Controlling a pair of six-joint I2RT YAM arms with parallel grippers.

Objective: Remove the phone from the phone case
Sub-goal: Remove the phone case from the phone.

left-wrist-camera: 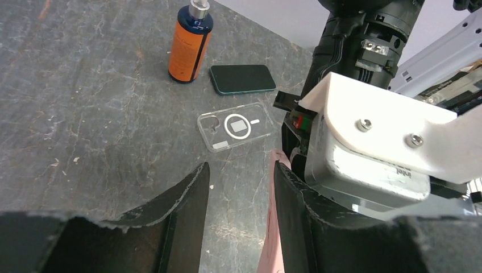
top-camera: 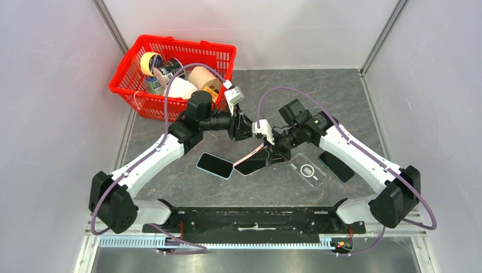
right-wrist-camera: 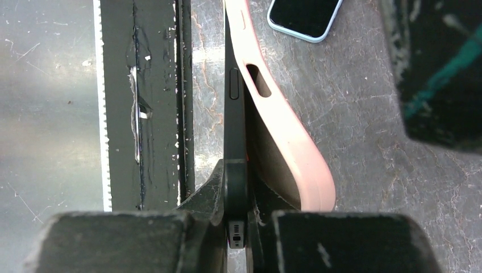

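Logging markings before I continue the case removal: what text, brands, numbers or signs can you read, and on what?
"intel", faint, on the silver camera housing in the left wrist view.
Orange spray bottle: label print too blurred to read.
Clear plastic phone case: printed ring-and-bar sign, white sticker unreadable.
Red plastic basket contents: labels too small to read.
Black phone and pink silicone case: no text visible.
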